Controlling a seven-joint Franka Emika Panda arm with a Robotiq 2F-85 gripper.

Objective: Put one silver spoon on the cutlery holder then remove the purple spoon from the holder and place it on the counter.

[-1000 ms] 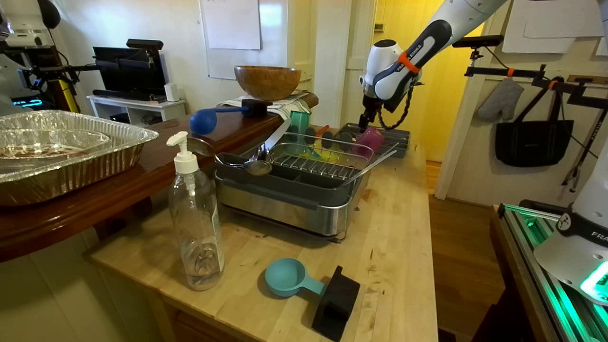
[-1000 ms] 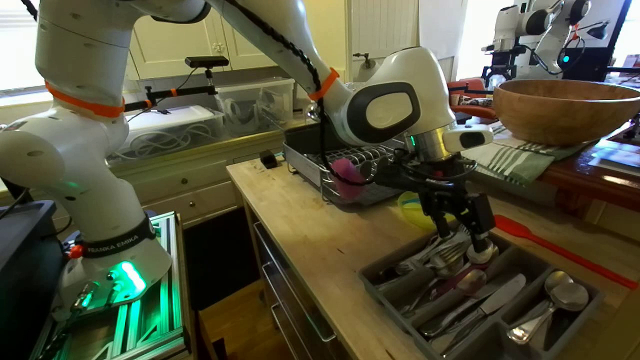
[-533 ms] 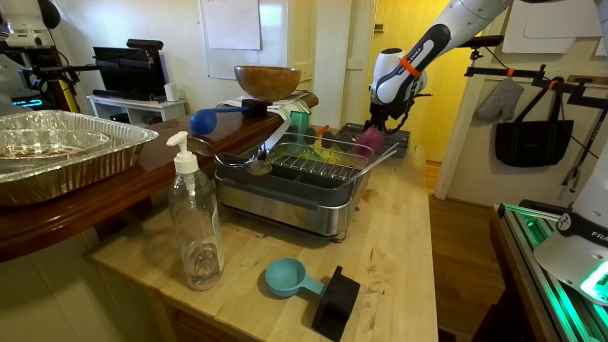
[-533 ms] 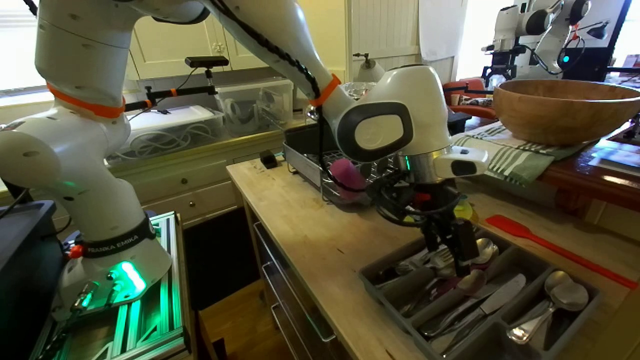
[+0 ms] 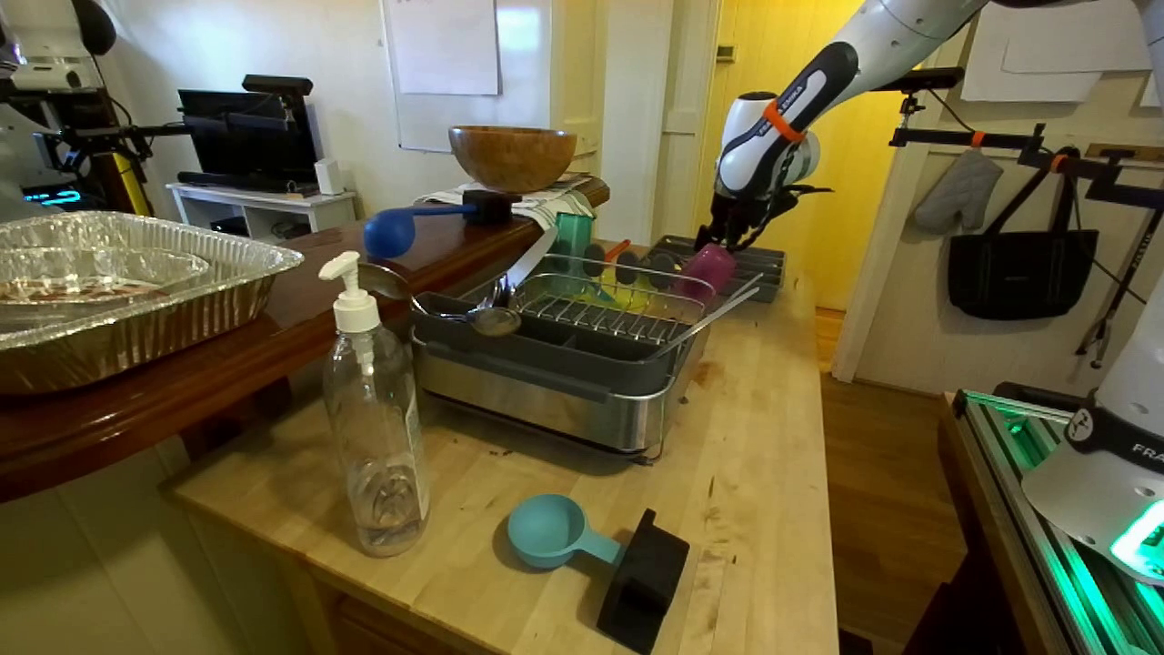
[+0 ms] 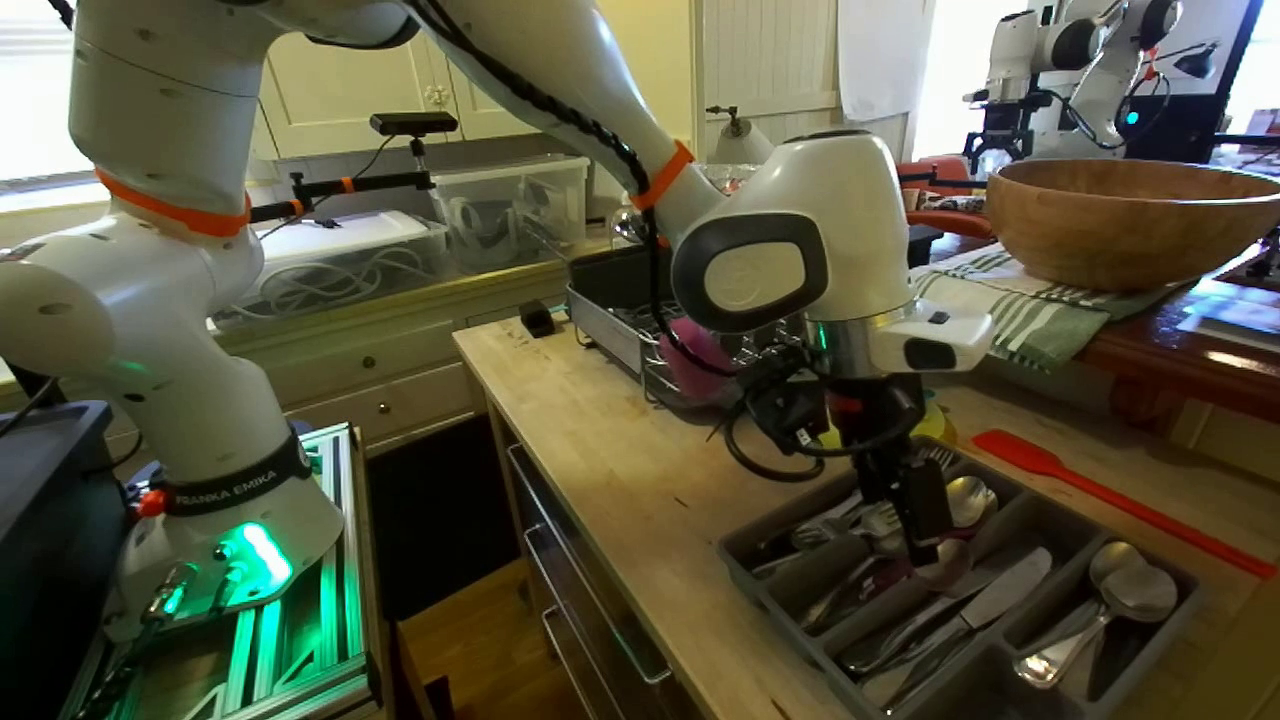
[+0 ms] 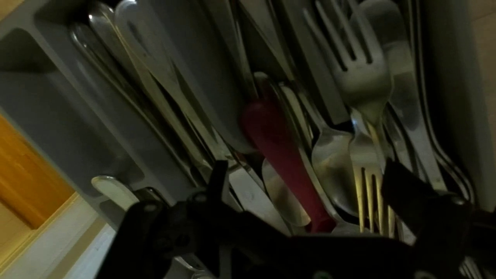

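One slim purple-red plastic spoon [image 7: 285,161] lies in the boxy dark-grey plastic cutlery holder [image 7: 66,106], showing between my wide-apart jaws. Its long side slants through their gap, so I think a small twist would help.

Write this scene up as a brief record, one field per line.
Gripper: open over the cutlery holder; nothing held
Purple spoon: in the holder, among metal cutlery
Silver spoons: several in the holder
Red spatula: on the counter, beside the holder
Steel-sided dish rack: on the counter
Pump bottle: upright on the counter
Contact: cannot tell whether the gripper touches any cutlery
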